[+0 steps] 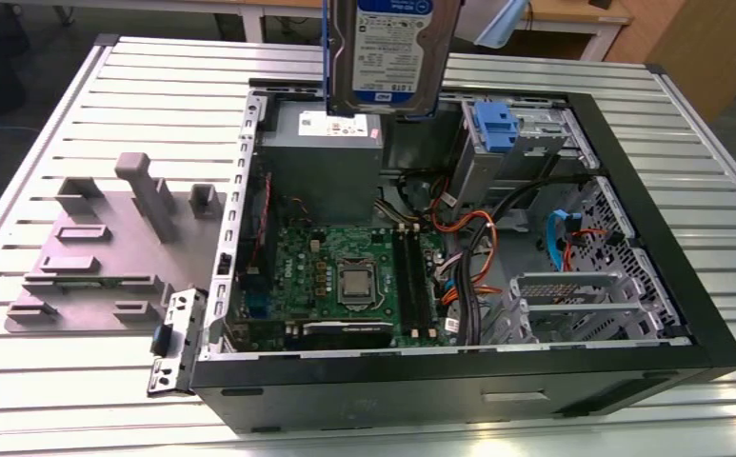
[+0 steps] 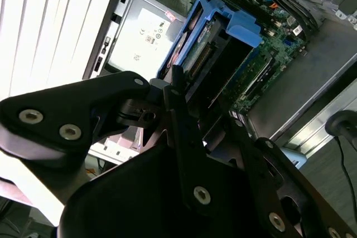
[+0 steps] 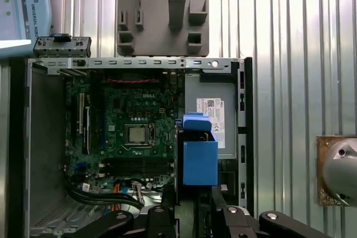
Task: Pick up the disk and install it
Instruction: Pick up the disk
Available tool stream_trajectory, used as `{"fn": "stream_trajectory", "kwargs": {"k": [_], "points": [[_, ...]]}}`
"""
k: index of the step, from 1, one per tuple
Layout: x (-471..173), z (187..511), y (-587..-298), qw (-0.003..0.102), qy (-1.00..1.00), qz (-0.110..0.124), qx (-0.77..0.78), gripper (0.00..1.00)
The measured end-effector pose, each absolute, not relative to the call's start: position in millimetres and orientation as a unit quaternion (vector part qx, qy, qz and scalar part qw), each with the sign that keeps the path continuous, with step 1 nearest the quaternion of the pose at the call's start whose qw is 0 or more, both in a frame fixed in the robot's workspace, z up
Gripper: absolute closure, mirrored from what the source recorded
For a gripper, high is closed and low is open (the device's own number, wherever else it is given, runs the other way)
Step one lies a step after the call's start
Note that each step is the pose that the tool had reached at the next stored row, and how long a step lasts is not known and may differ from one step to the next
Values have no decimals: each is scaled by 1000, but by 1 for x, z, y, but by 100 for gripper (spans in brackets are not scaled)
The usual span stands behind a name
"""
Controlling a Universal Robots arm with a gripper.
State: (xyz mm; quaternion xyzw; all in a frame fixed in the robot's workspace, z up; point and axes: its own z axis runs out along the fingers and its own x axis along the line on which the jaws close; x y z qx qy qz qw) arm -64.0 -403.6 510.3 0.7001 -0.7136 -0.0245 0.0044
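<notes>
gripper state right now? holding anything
Gripper: closed on the disk, holding it upright above the open computer case.

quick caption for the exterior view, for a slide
The disk hangs upright over the open computer case, above its grey power supply and not yet installed.

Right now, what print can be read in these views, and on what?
Disk label: print too small to quote.
Power supply sticker: marks too small to read.
Motherboard: white lettering, "DELL".
Light-blue device: lettering, "UNIVERSAL ROBOTS".
</notes>
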Motion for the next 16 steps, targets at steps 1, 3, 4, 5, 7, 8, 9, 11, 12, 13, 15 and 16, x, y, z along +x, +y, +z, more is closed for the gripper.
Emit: {"fn": "stream_trajectory", "kwargs": {"k": [1,3,4,5,7,8,9,11,12,13,15,16], "points": [[-64,510,-406,4,-714,-24,700,65],[-64,510,-410,4,-714,-24,700,65],[-64,510,-412,4,-714,-24,700,65],[-64,510,-414,4,-714,-24,700,65],[-64,510,-417,4,-714,-24,700,65],[-64,510,-419,4,-714,-24,700,65],[-64,510,-420,4,-714,-24,700,65],[-64,510,-422,4,-714,-25,700,65],[-64,510,-423,4,-714,-24,700,65],[-64,510,-424,4,-714,-24,700,65],[-64,510,-425,4,-714,-24,700,65],[-64,510,-426,4,-714,-24,700,65]]}}
